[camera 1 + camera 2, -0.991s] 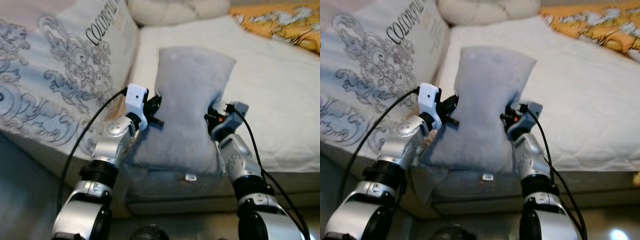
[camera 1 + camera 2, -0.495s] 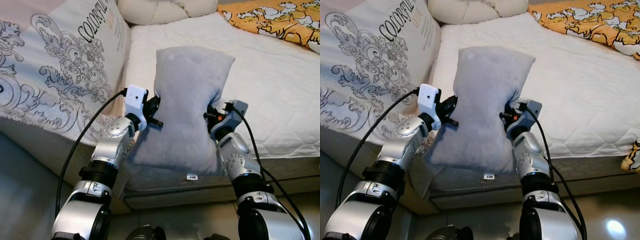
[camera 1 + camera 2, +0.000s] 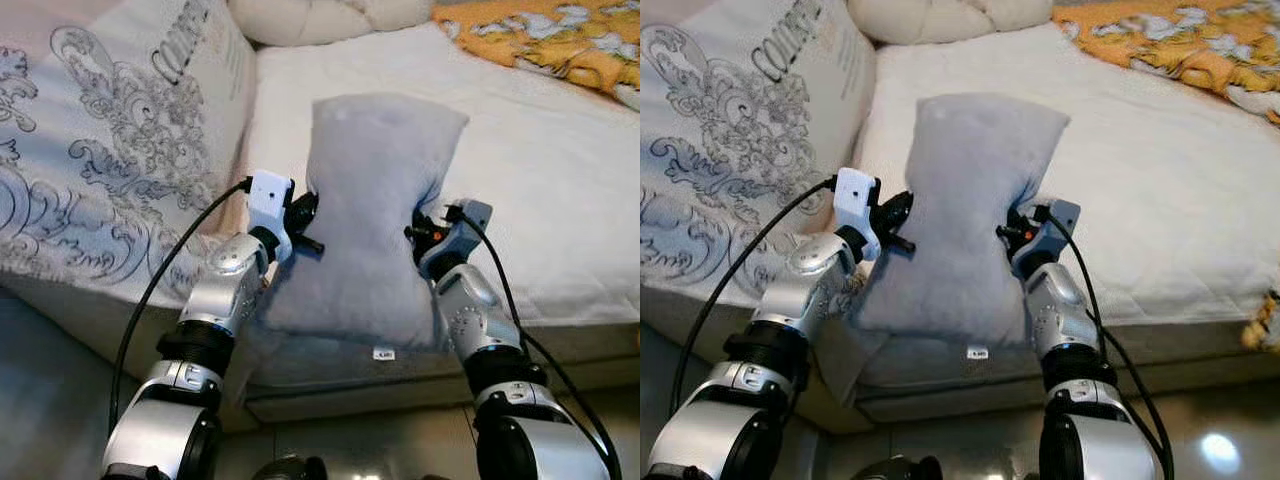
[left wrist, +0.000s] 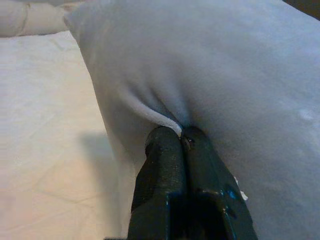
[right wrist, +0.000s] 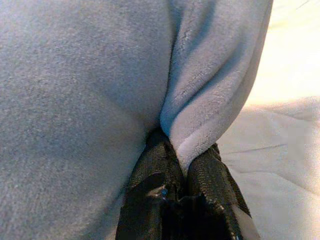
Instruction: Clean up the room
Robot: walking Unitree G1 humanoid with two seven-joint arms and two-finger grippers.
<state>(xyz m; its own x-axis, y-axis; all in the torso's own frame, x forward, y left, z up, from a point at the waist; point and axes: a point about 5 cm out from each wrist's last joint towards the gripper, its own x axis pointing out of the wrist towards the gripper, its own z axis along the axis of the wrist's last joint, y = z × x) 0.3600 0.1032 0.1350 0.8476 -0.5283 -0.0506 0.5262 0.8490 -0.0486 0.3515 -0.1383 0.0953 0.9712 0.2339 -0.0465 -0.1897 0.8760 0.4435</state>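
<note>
Little has moved since half a second ago: head views have dipped and shifted slightly, so that is camera motion; the grey pillow (image 3: 375,220) sits between the arms just as before.

Left pincer (image 4: 181,134) clamped shut on a pleat of fabric at the pillow's left edge; fingers pressed together, a pale fold squeezed between the tips. Right pincer (image 5: 180,150) likewise closed on a bunched fold at the right edge.

Both grips sit at the pillow's waist, which is drawn in, while top and bottom flare out. Two-sided pinch likely chosen because the pillow is too soft and bulky for one pincer; holding opposite edges keeps it upright and stops it flopping.

Pillow is held upright before the bed's near edge. Whether its lower end rests there, cannot tell.

White mattress (image 3: 560,180) beyond is bare. Folded patterned quilt (image 3: 110,150) at the robot's left, cream cushion (image 3: 330,15) at the head, orange blanket (image 3: 560,40) far right.

Judgement: mid-carry, pillow probably bound for the head of the bed. Risk: thin pleats slipping out.
</note>
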